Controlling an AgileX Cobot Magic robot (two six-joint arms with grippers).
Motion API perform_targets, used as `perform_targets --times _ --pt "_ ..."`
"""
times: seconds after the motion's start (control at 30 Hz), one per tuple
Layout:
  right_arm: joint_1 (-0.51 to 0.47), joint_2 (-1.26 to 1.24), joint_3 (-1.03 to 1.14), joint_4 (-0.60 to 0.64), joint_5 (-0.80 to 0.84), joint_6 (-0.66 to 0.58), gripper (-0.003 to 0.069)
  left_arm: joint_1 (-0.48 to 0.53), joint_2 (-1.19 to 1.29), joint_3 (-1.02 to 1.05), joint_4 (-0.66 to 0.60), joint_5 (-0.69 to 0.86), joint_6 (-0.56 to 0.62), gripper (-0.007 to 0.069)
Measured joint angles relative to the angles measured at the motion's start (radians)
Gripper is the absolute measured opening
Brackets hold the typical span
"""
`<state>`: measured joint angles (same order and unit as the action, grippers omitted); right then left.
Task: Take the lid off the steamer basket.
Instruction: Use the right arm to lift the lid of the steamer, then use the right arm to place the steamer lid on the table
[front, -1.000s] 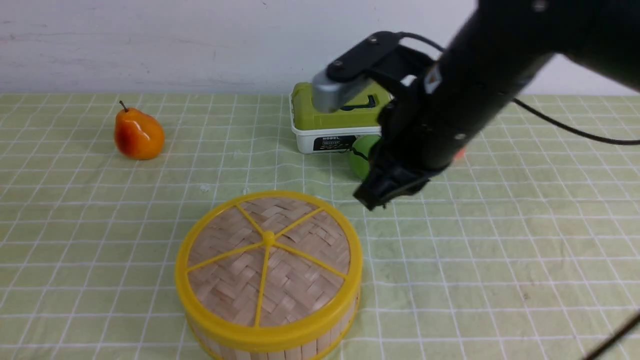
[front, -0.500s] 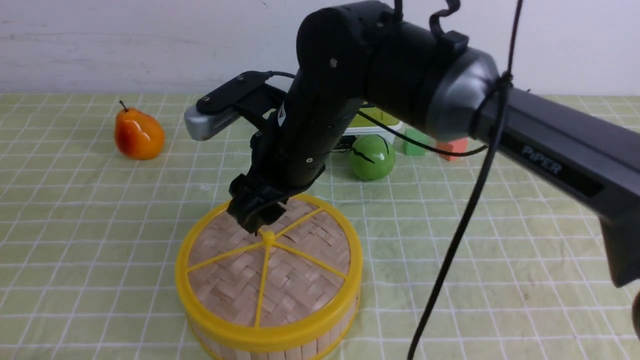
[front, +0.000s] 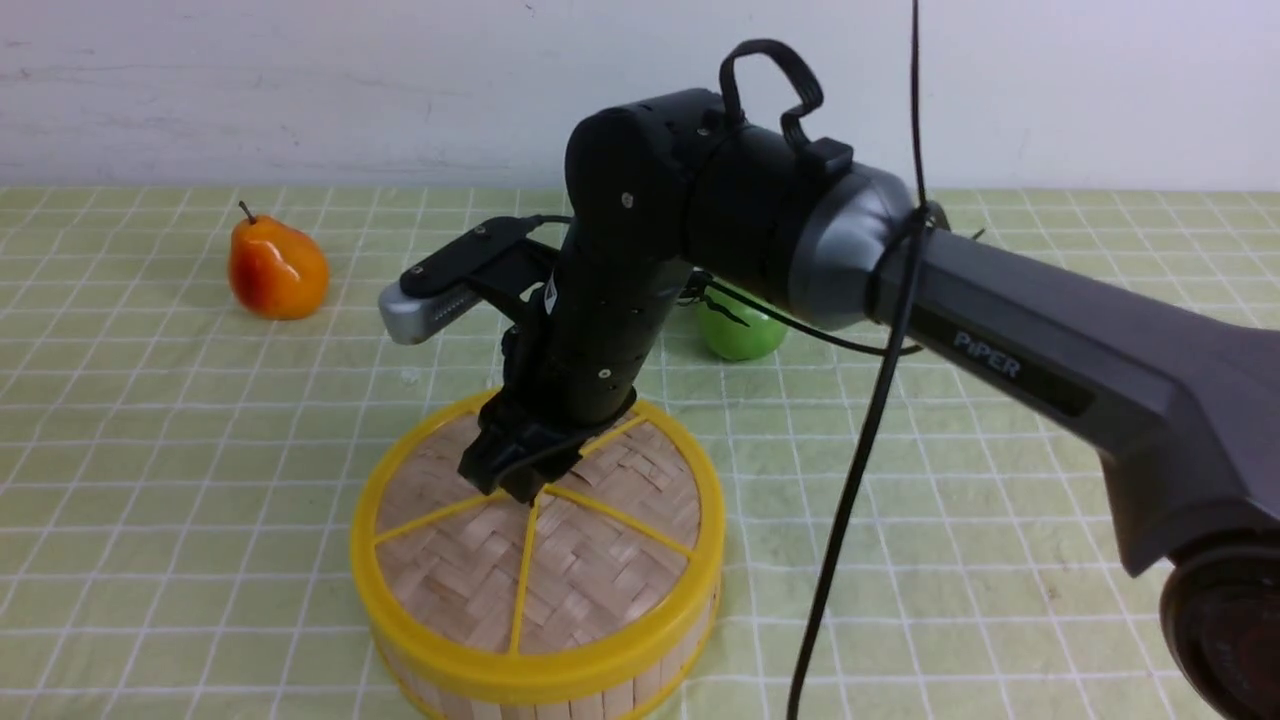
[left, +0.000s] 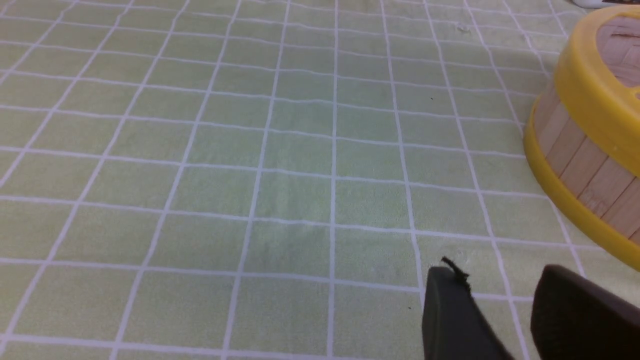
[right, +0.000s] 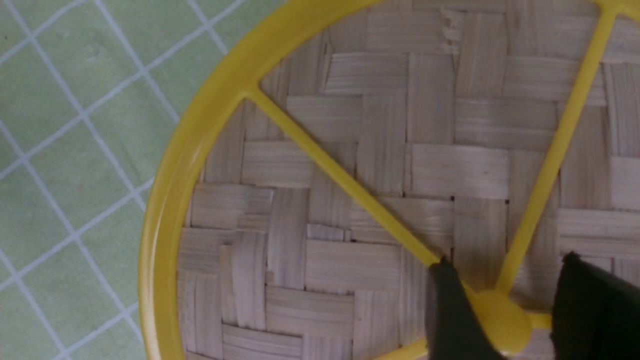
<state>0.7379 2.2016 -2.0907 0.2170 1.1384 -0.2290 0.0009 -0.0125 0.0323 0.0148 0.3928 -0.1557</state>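
We see soft, even, fairly bright light over the checked tablecloth (front: 200, 450). Shadows are faint and soft-edged, as beside the pear (front: 278, 270). The right arm (front: 1050, 340) blurs toward the near corner. In the wrist views, the left gripper (left: 500, 272) and right gripper (right: 505, 262) are dark and unfocused, and the lid (right: 350, 125) looks slightly soft.

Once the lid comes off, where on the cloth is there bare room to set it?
Widest bare cloth lies left of the basket, in front of the pear. Right of the basket is bare too, but the right arm spans above it. Behind the basket it is crowded: the toy watermelon, and the right gripper at the knob of the lid.
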Motion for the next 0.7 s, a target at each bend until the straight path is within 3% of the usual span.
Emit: perform_targets --times 0.03,0.1,0.17,0.43,0.7 --pt "0.000 0.000 -0.001 0.000 0.000 0.000 0.0220 0.000 0.000 0.000 0.000 0.000 0.000 0.0239" --pt "0.000 0.000 -0.002 0.002 0.002 0.000 0.0118 0.000 0.000 0.000 0.000 0.000 0.000 0.0239" --pt "0.000 0.000 -0.004 0.001 0.003 0.000 0.0073 0.000 0.000 0.000 0.000 0.000 0.000 0.0239" --pt "-0.009 -0.058 0.002 -0.004 0.034 -0.009 0.0077 0.000 0.000 0.000 0.000 0.000 0.000 0.0239" --pt "-0.122 -0.322 0.004 -0.006 0.111 -0.050 0.0077 0.000 0.000 0.000 0.000 0.000 0.000 0.0239"
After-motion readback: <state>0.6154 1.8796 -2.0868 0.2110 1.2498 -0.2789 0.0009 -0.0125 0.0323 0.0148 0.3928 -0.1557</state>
